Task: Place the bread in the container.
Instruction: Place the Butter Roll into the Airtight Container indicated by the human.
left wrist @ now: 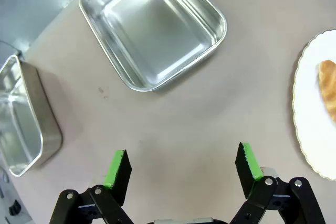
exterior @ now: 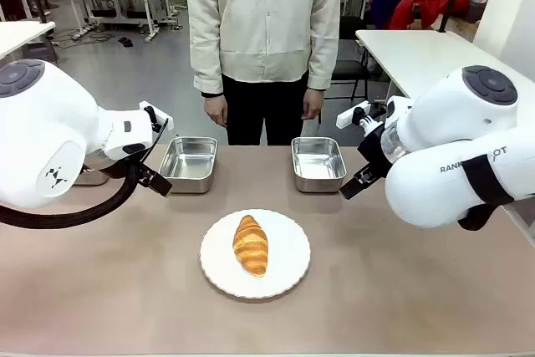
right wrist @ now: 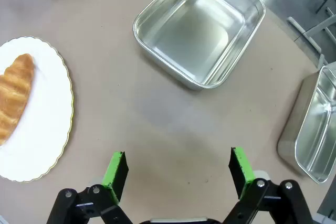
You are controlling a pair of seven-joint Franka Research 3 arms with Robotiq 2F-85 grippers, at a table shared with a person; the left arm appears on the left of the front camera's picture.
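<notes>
Left fingers [left wrist: 116, 169] are spread wide apart with nothing held between the green pads, and they are poised over bare desk [left wrist: 173, 114]. Right fingers [right wrist: 239, 167] are spread just as wide, nothing is gripped by them, and they are also held above the desk.

In the front view the croissant [exterior: 251, 244] is seen lying on a round white plate [exterior: 286, 267] at the middle of the desk, between the 2 arms, with its long axis pointed roughly toward the far side. It is touched by neither pair of fingers.

Beyond the plate, 2 shiny steel pans are set near the far edge, well apart from each other and both empty. The left pan [exterior: 189, 161] is just beside the left fingers, and the right pan [exterior: 318, 161] is just beside the right fingers.

In the left wrist view the left pan is seen ahead of the fingers. An outer left pan [left wrist: 21, 119] is cut off by the picture's left edge, and the plate rim with a sliver of croissant is seen at the right edge. In the right wrist view the right pan lies ahead, an outer right pan [right wrist: 315, 124] is seen at the right edge, and the plate with the croissant is at the left.

A person [exterior: 264, 22] in a pale shirt is stood at the far side, with 2 hands hung low by the desk edge.
</notes>
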